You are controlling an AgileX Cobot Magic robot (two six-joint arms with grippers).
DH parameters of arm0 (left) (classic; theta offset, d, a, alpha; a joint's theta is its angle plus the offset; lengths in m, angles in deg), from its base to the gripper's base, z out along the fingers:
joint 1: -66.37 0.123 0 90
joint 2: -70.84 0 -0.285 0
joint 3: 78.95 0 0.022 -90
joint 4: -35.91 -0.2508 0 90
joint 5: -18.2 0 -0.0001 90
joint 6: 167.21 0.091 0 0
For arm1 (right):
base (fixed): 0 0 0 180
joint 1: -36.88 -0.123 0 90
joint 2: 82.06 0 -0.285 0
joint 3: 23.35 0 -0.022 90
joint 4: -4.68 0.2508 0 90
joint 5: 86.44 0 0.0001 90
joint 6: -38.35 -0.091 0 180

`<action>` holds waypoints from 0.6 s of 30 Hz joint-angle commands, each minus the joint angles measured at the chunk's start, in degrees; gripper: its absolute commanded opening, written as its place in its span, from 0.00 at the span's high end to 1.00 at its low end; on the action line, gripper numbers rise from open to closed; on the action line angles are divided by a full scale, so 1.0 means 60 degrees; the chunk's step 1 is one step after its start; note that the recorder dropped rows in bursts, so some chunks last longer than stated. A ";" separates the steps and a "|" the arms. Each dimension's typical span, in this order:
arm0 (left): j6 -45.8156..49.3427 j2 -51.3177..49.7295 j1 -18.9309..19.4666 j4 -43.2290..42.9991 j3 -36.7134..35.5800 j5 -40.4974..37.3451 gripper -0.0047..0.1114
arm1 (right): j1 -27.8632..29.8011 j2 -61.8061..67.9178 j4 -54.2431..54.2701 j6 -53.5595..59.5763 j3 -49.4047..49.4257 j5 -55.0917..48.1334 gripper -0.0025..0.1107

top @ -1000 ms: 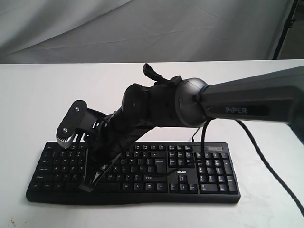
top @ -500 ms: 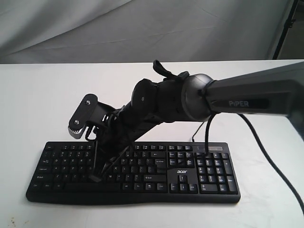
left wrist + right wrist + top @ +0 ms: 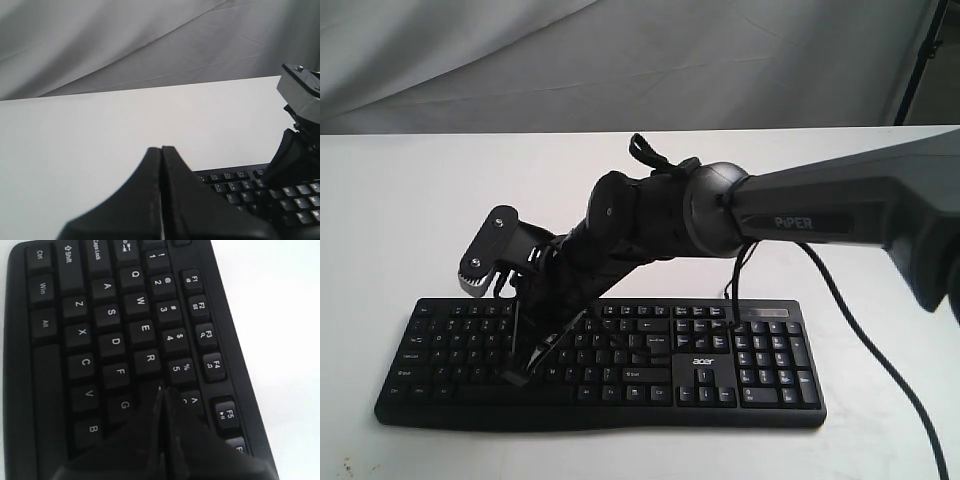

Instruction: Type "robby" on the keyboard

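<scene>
Both wedge-shaped black jaws clenched; right pair over the flat matte keyboard [image 3: 740,372].

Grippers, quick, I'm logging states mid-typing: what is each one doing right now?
Left gripper: closed, holding nothing.
Right gripper: closed, holding nothing, tips over the keyboard near the R key.

Your work surface: one white table [image 3: 400,220], flat and matte. Lying directly on it you have one item, a black full-size keyboard [image 3: 650,372] with number pad, white key legends and an "acer" logo. It sits flat toward the near side in the exterior view. A black cable [image 3: 880,365] crosses the table's right part; you cannot tell whether it rests on the surface.
</scene>
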State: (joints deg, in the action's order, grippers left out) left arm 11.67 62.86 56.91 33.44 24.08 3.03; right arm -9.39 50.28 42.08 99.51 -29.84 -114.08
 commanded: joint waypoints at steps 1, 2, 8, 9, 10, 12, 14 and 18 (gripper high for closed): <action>-0.0026 0.0033 -0.0061 -0.0045 -0.0041 0.0051 0.96 | 0.0112 -0.0030 0.0048 0.0049 -0.0066 -0.0038 0.98; -0.0026 0.0033 -0.0061 -0.0045 -0.0041 0.0051 0.96 | 0.0147 -0.0030 0.0048 0.0049 -0.0066 -0.0038 0.98; -0.0026 0.0033 -0.0061 -0.0045 -0.0041 0.0051 0.96 | 0.0168 0.0282 0.0111 0.0049 -0.0066 -0.0038 0.98; -0.0026 0.0033 -0.0061 -0.0045 -0.0041 0.0051 0.96 | 0.0168 0.0289 0.0111 0.0049 -0.0066 -0.0038 0.98; -0.0026 0.0033 -0.0061 -0.0045 -0.0041 0.0051 0.96 | 0.0168 0.0289 0.0111 0.0049 -0.0066 -0.0038 0.98; -0.0026 0.0033 -0.0061 -0.0045 -0.0041 0.0051 0.96 | 0.0168 0.0289 0.0111 0.0049 -0.0066 -0.0038 0.98; -0.0026 0.0033 -0.0061 -0.0045 -0.0041 0.0051 0.96 | 0.0168 0.0289 0.0111 0.0049 -0.0066 -0.0038 0.98; -0.0026 0.0033 -0.0061 -0.0045 -0.0041 0.0051 0.96 | 0.0168 0.0168 0.0111 0.0049 -0.0066 -0.0038 0.98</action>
State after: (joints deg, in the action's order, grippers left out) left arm 11.67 62.86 56.91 33.44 24.08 3.03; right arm -8.78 51.92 42.70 99.51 -29.98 -114.13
